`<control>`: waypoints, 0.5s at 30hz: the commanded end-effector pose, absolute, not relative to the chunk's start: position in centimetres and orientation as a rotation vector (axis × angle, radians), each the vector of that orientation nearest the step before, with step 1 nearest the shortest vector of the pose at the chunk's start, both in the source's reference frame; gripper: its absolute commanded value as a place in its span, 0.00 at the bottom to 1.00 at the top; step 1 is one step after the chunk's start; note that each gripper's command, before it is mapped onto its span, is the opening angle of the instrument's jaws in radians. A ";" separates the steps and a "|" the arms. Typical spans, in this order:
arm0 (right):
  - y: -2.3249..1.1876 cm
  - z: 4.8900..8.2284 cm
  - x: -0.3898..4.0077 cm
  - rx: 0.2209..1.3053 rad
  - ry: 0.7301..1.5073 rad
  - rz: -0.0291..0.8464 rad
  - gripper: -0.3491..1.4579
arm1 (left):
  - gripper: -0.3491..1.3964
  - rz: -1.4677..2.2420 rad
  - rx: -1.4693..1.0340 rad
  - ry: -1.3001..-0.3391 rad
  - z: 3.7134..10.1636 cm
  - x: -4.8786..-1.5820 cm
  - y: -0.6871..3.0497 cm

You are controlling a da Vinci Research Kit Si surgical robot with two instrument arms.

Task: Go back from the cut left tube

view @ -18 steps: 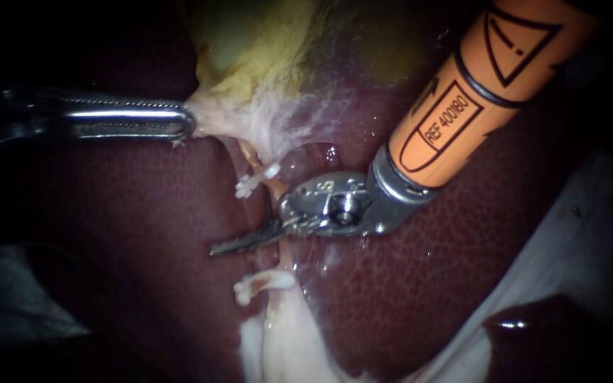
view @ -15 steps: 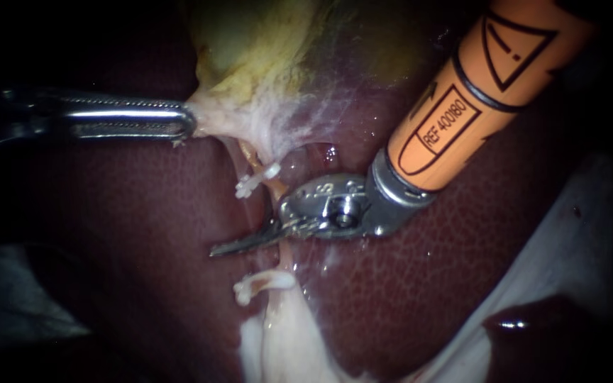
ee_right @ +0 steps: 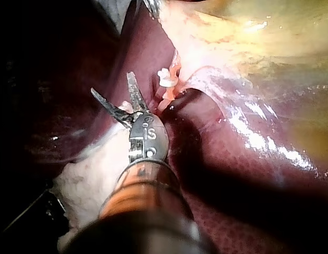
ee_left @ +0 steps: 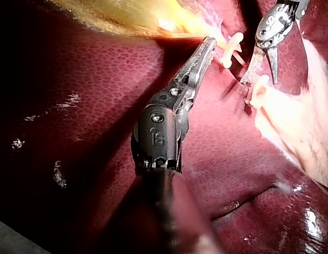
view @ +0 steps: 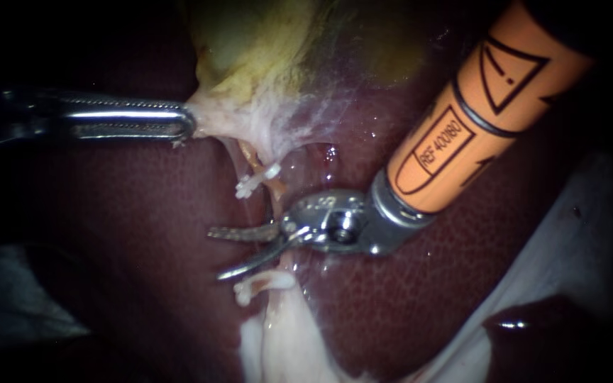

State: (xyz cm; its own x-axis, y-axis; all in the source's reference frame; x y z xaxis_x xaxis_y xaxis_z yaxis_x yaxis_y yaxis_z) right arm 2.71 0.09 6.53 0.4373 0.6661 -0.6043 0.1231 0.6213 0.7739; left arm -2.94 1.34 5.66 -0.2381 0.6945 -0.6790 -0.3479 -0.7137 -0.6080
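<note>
Tube [view: 276, 186] partly hidden behind right instr. [view: 216, 254], blades apart.

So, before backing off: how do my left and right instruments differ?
The left instrument has long toothed jaws, shut on the gallbladder; the right instrument has short blades, open and holding nothing. Left shaft is dark, right shaft orange. Both lie over the liver.

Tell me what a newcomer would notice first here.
The right instrument, orange-shafted, enters from the upper right with its blades open over the liver. A white clip sits just above the blades and a second clip just below. Further left, the left instrument has its jaws shut on the yellowish gallbladder at its pale edge.
</note>
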 end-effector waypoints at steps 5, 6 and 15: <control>0.11 6.28 2.29 0.766 1.103 0.437 0.99 | 0.00 2.002 -1.344 -0.439 5.67 -2.93 1.35; 0.13 6.23 2.22 0.742 1.108 0.436 0.99 | 0.00 2.002 -1.345 -0.439 5.67 -2.93 1.35; 0.23 5.97 1.48 0.429 0.992 0.304 0.99 | 0.00 2.002 -1.345 -0.440 5.68 -2.93 1.35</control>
State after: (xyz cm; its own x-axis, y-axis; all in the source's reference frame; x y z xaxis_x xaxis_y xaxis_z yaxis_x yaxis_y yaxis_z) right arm 1.41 0.25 5.95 0.5422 0.4046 -0.7364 -0.0661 0.8942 0.4427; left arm -2.93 1.35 5.67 -0.2384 0.6937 -0.6797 -0.3454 -0.7146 -0.6082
